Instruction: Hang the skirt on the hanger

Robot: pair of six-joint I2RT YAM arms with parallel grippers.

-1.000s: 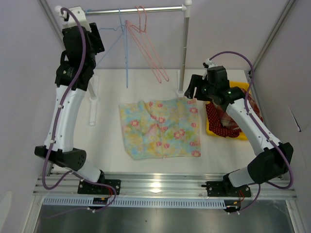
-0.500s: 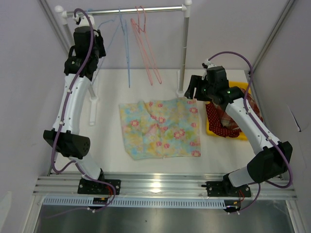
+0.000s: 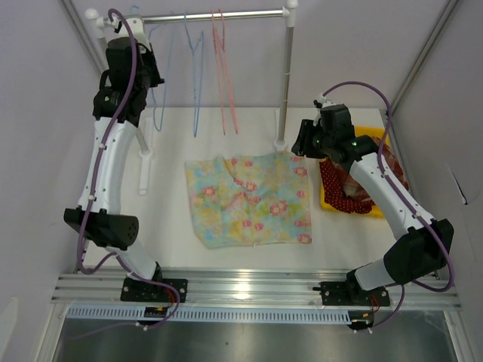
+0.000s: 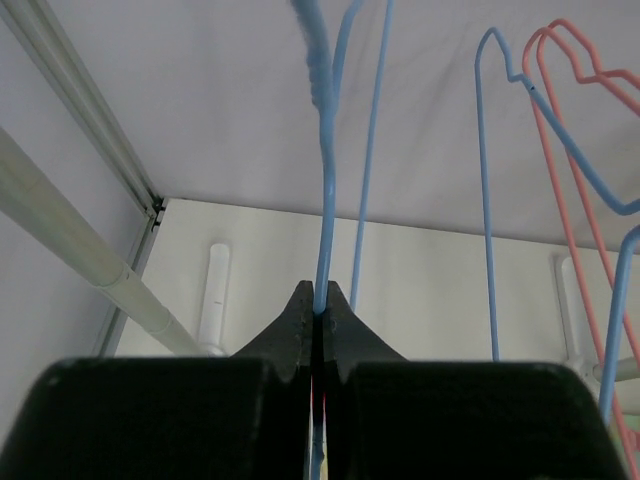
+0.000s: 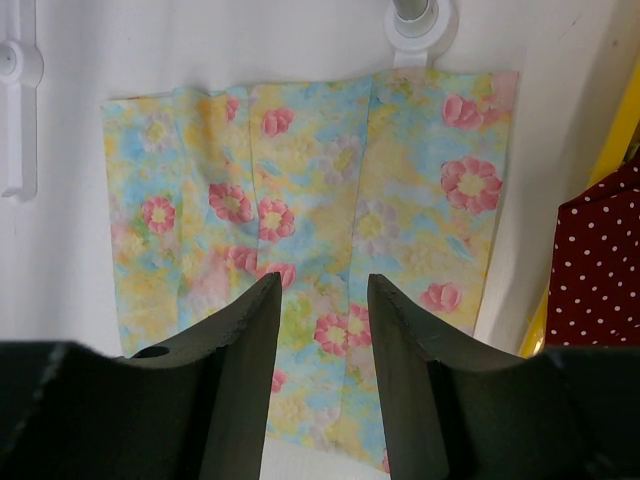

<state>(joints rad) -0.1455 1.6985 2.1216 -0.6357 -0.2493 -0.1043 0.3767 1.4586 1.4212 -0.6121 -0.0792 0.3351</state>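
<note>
Pinching the blue hanger (image 4: 323,200), left gripper (image 4: 319,300) covers its lower wire.

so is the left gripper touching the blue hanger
Touching: the left wrist view shows the left gripper closed with the blue hanger pinched between its fingertips.

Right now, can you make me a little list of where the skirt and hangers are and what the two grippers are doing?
skirt: flowery, lying flat on the table, not on any hanger
left gripper: shut on the blue hanger, up by the rail
blue hanger: hooked on the rail, wire pinched in the left gripper
pink hanger: hooked on the rail, nothing touching it
right gripper: open, above the skirt, holding nothing
yellow bin: right of the skirt, red dotted cloth inside
</note>
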